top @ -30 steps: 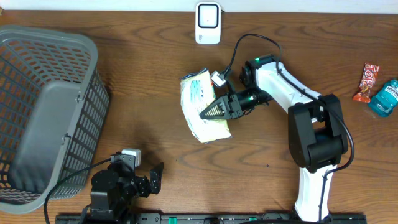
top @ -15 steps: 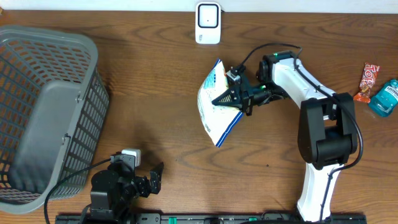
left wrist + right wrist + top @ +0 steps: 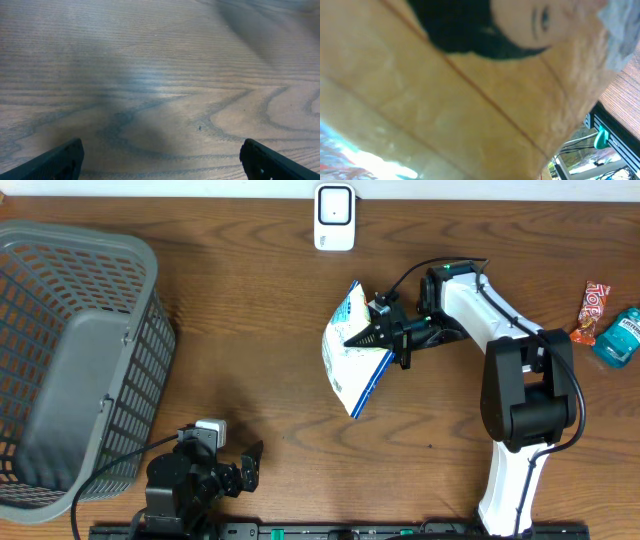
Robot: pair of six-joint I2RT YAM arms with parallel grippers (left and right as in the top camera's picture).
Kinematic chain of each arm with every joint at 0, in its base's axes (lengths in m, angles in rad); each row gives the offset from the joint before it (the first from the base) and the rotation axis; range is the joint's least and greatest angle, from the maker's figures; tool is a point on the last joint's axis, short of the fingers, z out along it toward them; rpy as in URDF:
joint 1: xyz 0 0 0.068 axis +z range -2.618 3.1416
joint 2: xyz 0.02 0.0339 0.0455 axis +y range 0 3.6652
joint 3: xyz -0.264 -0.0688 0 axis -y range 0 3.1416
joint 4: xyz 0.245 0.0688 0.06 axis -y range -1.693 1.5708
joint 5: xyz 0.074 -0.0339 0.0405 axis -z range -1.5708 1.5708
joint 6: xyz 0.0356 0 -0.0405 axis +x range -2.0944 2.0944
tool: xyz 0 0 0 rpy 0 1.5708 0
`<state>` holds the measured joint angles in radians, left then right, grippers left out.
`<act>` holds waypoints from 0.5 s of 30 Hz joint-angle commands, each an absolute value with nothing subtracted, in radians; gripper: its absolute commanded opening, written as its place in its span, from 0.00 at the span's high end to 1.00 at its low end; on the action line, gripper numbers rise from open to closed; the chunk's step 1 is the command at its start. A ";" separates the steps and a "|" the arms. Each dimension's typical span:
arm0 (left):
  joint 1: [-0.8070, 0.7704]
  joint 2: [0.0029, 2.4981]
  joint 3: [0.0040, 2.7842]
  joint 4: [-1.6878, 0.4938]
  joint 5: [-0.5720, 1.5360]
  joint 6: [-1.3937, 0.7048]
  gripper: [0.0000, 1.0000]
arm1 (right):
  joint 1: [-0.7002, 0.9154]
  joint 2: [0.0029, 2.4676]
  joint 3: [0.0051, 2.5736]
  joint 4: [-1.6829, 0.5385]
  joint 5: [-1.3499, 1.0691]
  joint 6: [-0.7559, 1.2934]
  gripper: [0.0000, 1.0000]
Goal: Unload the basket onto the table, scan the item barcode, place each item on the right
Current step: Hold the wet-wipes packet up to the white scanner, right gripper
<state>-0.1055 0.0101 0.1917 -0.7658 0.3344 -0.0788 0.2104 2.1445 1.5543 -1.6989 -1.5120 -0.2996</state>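
right gripper [image 3: 385,335] clamped on packet [image 3: 348,350] | packet has turned edge-up and shifted right, above mid-bench [image 3: 240,320], near of scanner [image 3: 334,217] | left gripper [image 3: 248,467] wide open, empty | likely orienting barcode toward scanner

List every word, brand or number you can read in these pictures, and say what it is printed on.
No text is legible.
Print on the blue-and-white packet: too small to read.
Lettering on the red wrapper: blurred.
Label on the teal item: too small.
Front of the white scanner: no readable marking.
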 commanded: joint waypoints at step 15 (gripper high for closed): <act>-0.101 0.004 0.189 -0.810 0.339 -0.077 0.00 | 0.128 2.143 1.554 -1.614 -1.417 -0.823 0.98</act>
